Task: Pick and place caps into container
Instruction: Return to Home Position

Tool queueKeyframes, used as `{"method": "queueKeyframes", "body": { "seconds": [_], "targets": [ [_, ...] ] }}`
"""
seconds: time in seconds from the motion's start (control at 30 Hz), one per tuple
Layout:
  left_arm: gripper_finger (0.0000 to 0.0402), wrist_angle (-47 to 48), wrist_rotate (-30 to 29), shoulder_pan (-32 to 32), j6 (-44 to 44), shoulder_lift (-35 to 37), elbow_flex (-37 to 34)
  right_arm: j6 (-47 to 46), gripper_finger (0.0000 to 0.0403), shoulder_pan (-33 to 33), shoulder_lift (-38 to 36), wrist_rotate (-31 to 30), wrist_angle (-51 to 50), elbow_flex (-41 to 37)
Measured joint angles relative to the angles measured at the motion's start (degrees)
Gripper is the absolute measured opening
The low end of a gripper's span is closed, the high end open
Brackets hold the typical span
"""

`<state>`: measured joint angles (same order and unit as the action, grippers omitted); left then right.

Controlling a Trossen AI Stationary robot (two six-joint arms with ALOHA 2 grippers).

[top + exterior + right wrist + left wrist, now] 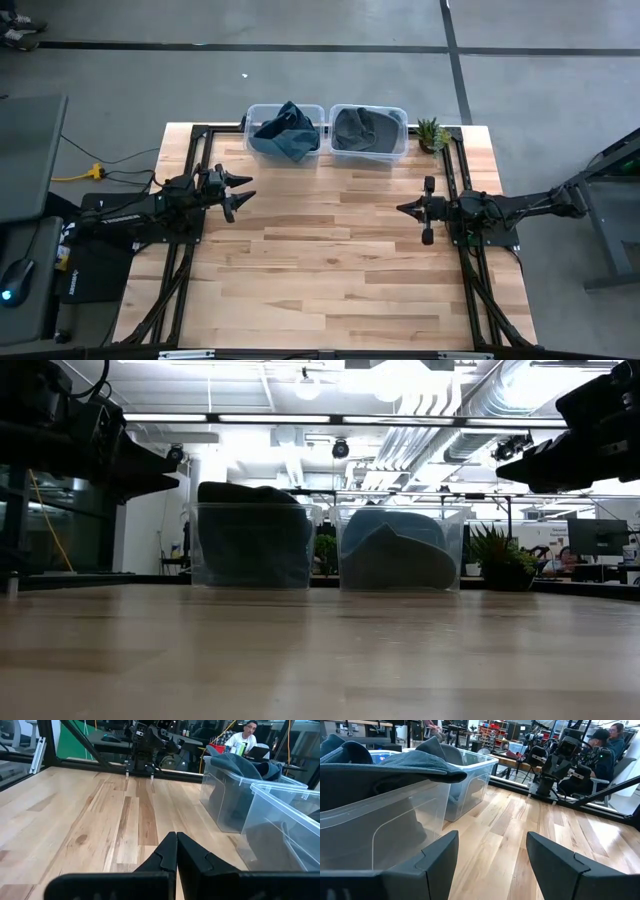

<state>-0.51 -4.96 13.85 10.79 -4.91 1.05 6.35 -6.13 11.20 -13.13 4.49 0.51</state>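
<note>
Dark blue cap [286, 133] in left bin [252, 112], grey caps [365, 130] in right bin [401, 116]: sorting looks done. Left gripper [239, 197] spread, empty. Right gripper [401, 209] clenched, empty. Both hang near table sides.

One camera looks straight down on the whole table [330, 260]; another, at tabletop level, faces the left clear bin [258, 115] head-on from well back. Both wrist cameras see that bin from opposite sides, the left's closest; all four share it.
</note>
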Motion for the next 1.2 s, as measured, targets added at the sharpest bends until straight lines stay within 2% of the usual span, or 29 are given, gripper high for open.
{"method": "queueKeyframes", "body": {
  "seconds": [1.2],
  "targets": [
    [0.0232, 0.1, 0.0, 0.0, 0.0, 0.0, 0.0, 0.1, 0.0004, 0.0, 0.0, 0.0, 0.0, 0.0]
  ]
}}
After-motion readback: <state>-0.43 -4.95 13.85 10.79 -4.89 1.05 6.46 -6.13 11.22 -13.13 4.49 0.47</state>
